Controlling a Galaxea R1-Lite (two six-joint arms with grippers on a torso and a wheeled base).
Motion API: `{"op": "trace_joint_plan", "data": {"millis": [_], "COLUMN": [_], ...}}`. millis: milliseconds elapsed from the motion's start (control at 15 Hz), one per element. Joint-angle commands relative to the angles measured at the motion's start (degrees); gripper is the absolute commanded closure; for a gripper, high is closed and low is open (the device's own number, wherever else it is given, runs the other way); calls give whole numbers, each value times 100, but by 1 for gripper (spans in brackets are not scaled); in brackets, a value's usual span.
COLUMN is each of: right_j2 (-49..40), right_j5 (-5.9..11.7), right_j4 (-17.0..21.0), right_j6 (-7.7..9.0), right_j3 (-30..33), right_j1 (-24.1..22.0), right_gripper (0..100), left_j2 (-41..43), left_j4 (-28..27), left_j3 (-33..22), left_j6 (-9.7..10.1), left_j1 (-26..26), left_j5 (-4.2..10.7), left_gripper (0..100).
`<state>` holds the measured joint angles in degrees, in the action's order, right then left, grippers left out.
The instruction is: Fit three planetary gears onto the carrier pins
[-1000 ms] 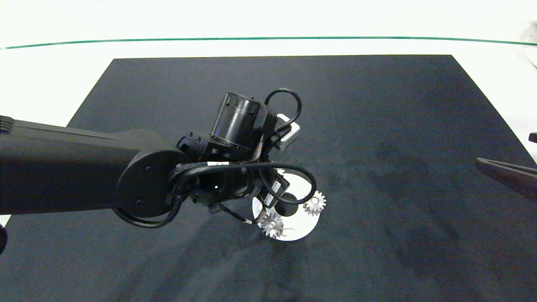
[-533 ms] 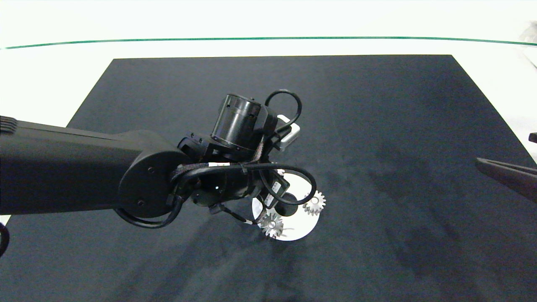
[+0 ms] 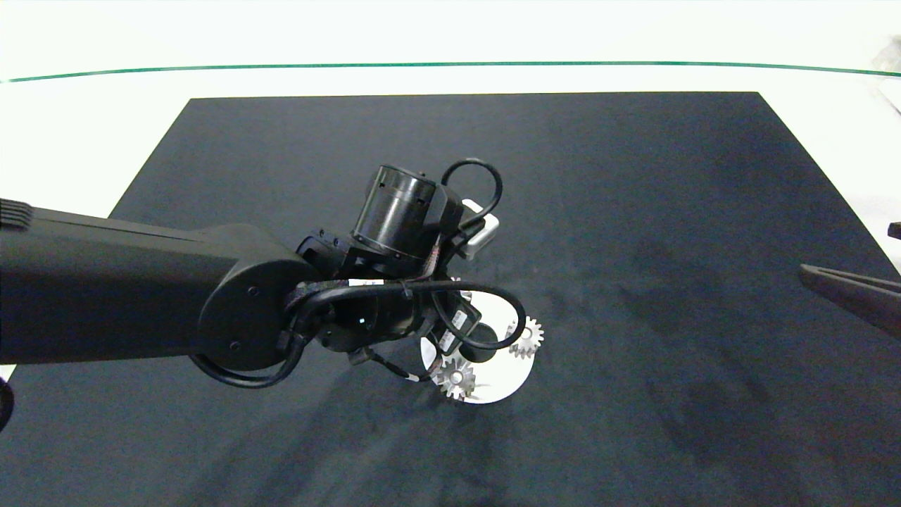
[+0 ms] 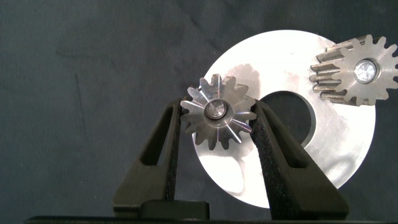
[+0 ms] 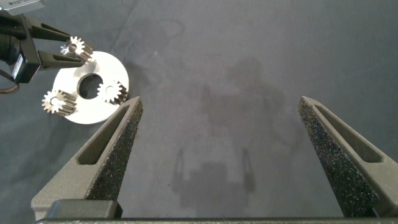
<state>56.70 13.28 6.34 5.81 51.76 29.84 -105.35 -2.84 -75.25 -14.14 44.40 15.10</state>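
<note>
The white disc [image 4: 292, 162] lies on the black mat with three silver planetary gears over it. My left gripper [image 4: 216, 115] is shut on one gear [image 4: 219, 127] at the disc's rim; a carrier pin tip [image 4: 214, 111] shows in its centre hole. A second gear [image 4: 357, 70] sits on its pin beside it. The right wrist view shows all three gears: the held one [image 5: 76, 45] and two seated [image 5: 59, 102] [image 5: 112, 92]. From above, my left wrist hides the held gear; two gears [image 3: 456, 378] [image 3: 526, 336] show. My right gripper [image 5: 227, 149] hangs open, far to the right.
The black mat [image 3: 633, 211] covers most of the white table [image 3: 84, 141]. One finger of my right gripper [image 3: 845, 292] pokes in at the right edge. My left arm [image 3: 105, 282] stretches across the mat's left half.
My left wrist has shifted slightly toward the near left. The disc with its gears has moved a little left with it. The right arm has stayed still.
</note>
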Motion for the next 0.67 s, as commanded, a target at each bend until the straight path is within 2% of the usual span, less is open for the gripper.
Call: {"op": "trace_joint_plan", "data": {"millis": [67, 133, 667], "right_j2": [8, 8, -10], "right_j5": [8, 8, 26], "right_j4": [8, 8, 8], "right_j6": [7, 7, 51], "right_j3": [1, 1, 1], "right_j1": [4, 4, -5], "right_gripper": [0, 0, 0], "left_j2": [-21, -21, 94], "left_j4": [3, 3, -15], "left_j3": [-7, -7, -7], "left_j6": [-27, -27, -1], "left_j1": [-10, -10, 16], "left_j5": [1, 1, 1], "left_gripper": [84, 0, 0]}}
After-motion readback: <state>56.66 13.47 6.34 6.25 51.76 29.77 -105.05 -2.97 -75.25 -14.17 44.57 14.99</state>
